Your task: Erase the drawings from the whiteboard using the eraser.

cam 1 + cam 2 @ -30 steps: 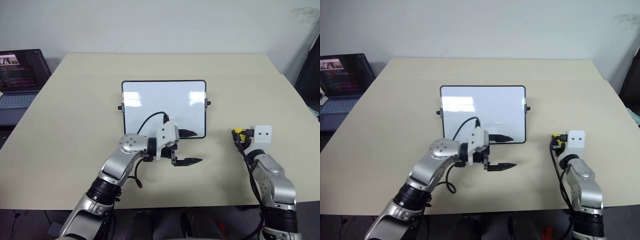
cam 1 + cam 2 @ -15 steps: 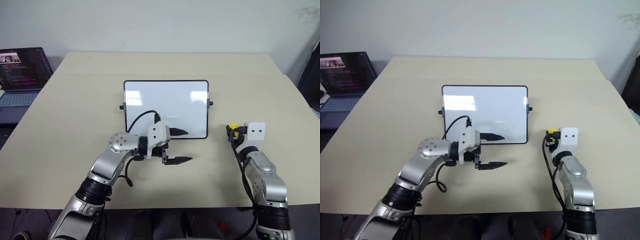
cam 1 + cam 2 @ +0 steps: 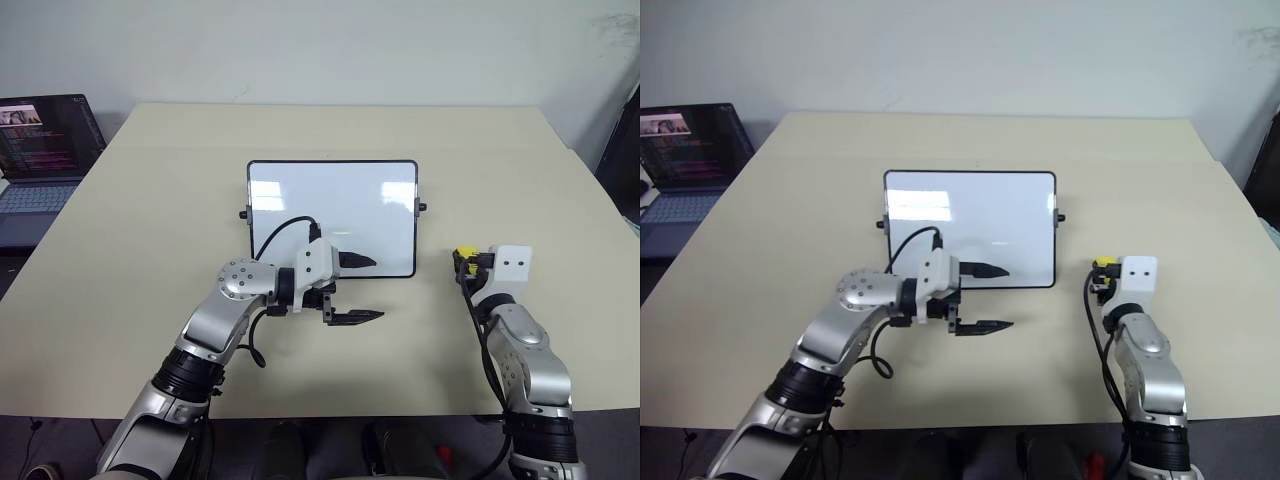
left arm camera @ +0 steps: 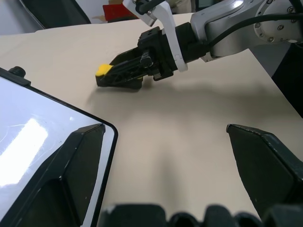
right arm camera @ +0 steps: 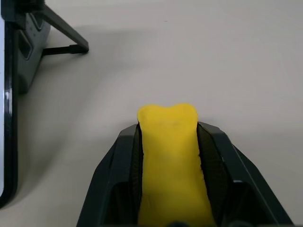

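Observation:
The whiteboard [image 3: 331, 200] stands propped up mid-table, its face plain white; the drawings are out of view. My left gripper [image 3: 365, 290] is open at the board's near right corner, pointing right, one finger [image 3: 356, 263] over the board's lower edge and the other [image 3: 356, 318] over the table in front of it. The left wrist view shows that corner [image 4: 97, 142]. To the right of the board, my right gripper [image 3: 466, 266] is shut on the yellow eraser [image 5: 173, 156], just above the table. The eraser's tip [image 4: 103, 70] sticks out past the black fingers.
An open laptop [image 3: 40, 150] sits beyond the table's left edge. The tan table [image 3: 520, 180] stretches behind and to the right of the board. A dark object [image 3: 622, 150] stands off the far right edge.
The whole picture has shifted a little. Both grippers stand about where they were, the left still open, the right still shut on the eraser.

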{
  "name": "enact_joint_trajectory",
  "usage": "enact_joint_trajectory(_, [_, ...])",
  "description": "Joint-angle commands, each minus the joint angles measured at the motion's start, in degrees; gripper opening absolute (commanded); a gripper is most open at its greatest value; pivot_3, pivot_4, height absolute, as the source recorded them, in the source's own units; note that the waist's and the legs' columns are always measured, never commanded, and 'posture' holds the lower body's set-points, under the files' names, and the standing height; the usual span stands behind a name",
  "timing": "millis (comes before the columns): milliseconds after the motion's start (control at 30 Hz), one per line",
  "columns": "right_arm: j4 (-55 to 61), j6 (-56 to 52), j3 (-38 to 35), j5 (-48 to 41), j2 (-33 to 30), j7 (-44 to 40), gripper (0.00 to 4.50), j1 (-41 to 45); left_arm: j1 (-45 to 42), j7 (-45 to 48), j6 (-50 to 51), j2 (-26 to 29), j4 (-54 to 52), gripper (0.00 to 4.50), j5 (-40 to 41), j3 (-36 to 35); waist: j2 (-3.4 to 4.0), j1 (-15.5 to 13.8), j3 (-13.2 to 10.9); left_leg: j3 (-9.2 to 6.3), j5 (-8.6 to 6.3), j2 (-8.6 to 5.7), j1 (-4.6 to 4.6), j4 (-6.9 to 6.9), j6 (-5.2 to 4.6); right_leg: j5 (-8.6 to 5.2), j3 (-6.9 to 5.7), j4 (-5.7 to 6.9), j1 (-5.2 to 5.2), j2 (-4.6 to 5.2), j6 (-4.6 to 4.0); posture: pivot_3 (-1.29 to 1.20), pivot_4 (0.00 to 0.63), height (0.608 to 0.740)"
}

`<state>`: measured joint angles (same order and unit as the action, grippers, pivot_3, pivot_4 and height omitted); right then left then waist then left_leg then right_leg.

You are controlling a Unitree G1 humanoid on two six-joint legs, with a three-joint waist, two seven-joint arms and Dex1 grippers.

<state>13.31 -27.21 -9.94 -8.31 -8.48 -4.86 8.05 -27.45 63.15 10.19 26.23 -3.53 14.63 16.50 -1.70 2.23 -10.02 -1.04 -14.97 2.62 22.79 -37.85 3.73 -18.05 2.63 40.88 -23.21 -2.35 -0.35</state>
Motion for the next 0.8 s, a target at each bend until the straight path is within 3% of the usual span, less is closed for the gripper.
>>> enact_joint_trajectory(33, [5.0, -0.1, 0.5, 2.5, -1.3, 1.9, 1.93, -0.2, -0.7, 0.1, -1.9, -0.3, -0.9, 4.50, 0.4, -1.2, 0.00, 0.0, 0.0, 0.00, 0.00, 0.01, -0.01, 0.00, 0.00, 0.00, 0.01, 0.00, 0.00, 0.00, 0.00, 0.00, 0.150, 0.740])
enact_joint_trajectory(133, [8.9, -5.0, 0.6, 4.2, -2.2, 3.7, 1.93, -1.7, -0.9, 0.3, -2.8, -0.2, -1.2, 4.50, 0.2, -1.0, 0.00, -0.1, 0.0, -0.02, 0.00, 0.00, -0.01, 0.00, 0.00, 0.00, -0.01, 0.02, 0.00, 0.00, 0.00, 0.00, 0.150, 0.740])
enact_joint_trajectory(267, [14.7, -14.2, -0.9, -1.1, -0.8, 2.3, 1.93, -2.7, -0.8, 0.0, -2.8, -0.4, -1.4, 4.50, 0.3, -0.8, 0.00, -0.2, 0.0, -0.02, 0.00, 0.01, 0.00, 0.01, 0.00, 0.00, -0.02, 0.01, 0.00, -0.01, 0.00, 0.00, 0.150, 0.740])
enact_joint_trajectory(500, [15.0, -27.7, -5.0, -7.7, -3.0, -0.2, 1.93, 1.0, -0.3, -0.4, -2.9, -1.4, -1.6, 4.50, 0.1, -0.2, 0.00, -0.3, 0.0, -0.05, 0.00, -0.03, -0.01, -0.03, 0.00, 0.00, 0.00, 0.03, 0.00, 0.00, 0.00, 0.00, 0.150, 0.740])
enact_joint_trajectory(600, [14.3, -29.2, -5.1, -7.7, -5.1, -0.7, 2.55, 1.7, -0.1, -0.6, -2.7, -1.7, -1.8, 4.50, -0.2, 0.0, 0.00, -0.3, 0.0, -0.04, 0.00, -0.04, 0.02, 0.00, -0.01, 0.00, -0.03, -0.02, 0.00, 0.00, 0.00, 0.00, 0.150, 0.740])
enact_joint_trajectory(733, [14.5, -30.7, -3.7, -8.2, -7.4, -2.4, 3.99, 2.9, -0.3, -0.5, -2.8, -2.0, -1.4, 4.50, -0.3, -0.1, 0.00, -0.2, 0.0, -0.04, 0.00, -0.03, 0.01, 0.01, -0.01, 0.00, -0.02, -0.02, 0.00, -0.02, 0.00, 0.00, 0.150, 0.740])
enact_joint_trajectory(800, [15.1, -31.0, -3.8, -8.8, -7.3, -2.6, 4.47, 3.4, -0.1, -0.5, -2.6, -1.9, -1.8, 4.50, -0.2, -0.2, 0.00, -0.2, 0.0, -0.05, 0.00, -0.04, 0.01, 0.00, -0.01, 0.00, -0.04, -0.01, 0.00, -0.02, 0.00, 0.00, 0.150, 0.740])
